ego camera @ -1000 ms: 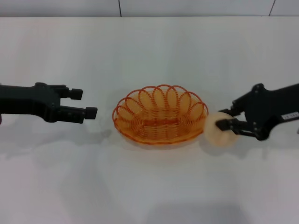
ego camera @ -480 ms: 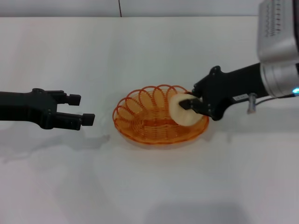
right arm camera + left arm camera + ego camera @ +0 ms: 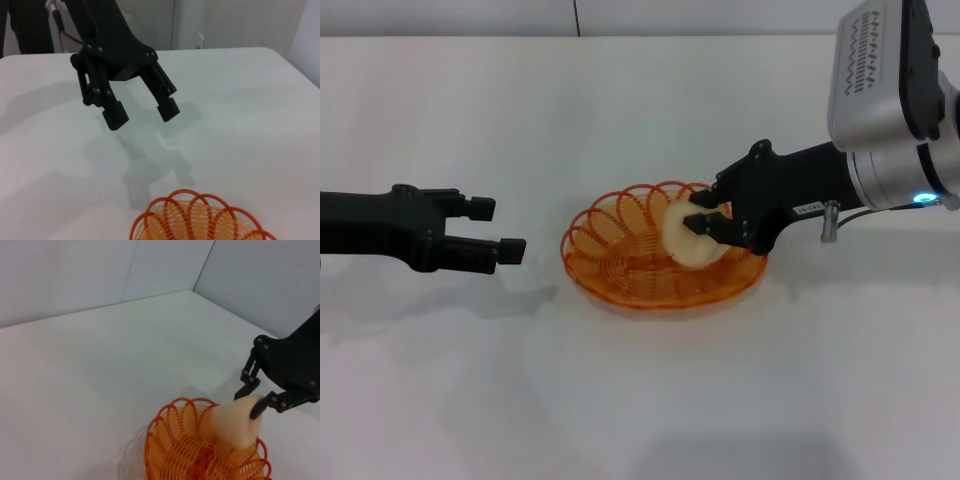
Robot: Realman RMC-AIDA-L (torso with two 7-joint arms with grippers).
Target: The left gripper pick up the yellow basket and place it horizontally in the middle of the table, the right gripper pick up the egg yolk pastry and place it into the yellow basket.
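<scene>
The yellow basket [image 3: 640, 268] sits lengthwise across the middle of the white table [image 3: 640, 400]. My right gripper [image 3: 698, 224] is shut on the egg yolk pastry [image 3: 684, 240], a pale peach lump, and holds it just above the basket's right half. The left wrist view shows the pastry [image 3: 234, 424] over the basket [image 3: 190, 455], pinched by the right gripper [image 3: 254, 401]. My left gripper [image 3: 495, 228] is open and empty, hovering to the left of the basket. The right wrist view shows the left gripper [image 3: 142, 114] open above the table beyond the basket's rim [image 3: 200, 215].
The table's back edge [image 3: 640, 36] meets a grey wall. The right arm's silver wrist section [image 3: 890, 90] rises at the upper right. Bare table lies in front of the basket and behind it.
My right gripper carried the pastry left from beside the basket to over the basket's right half. The left gripper stayed almost still.
</scene>
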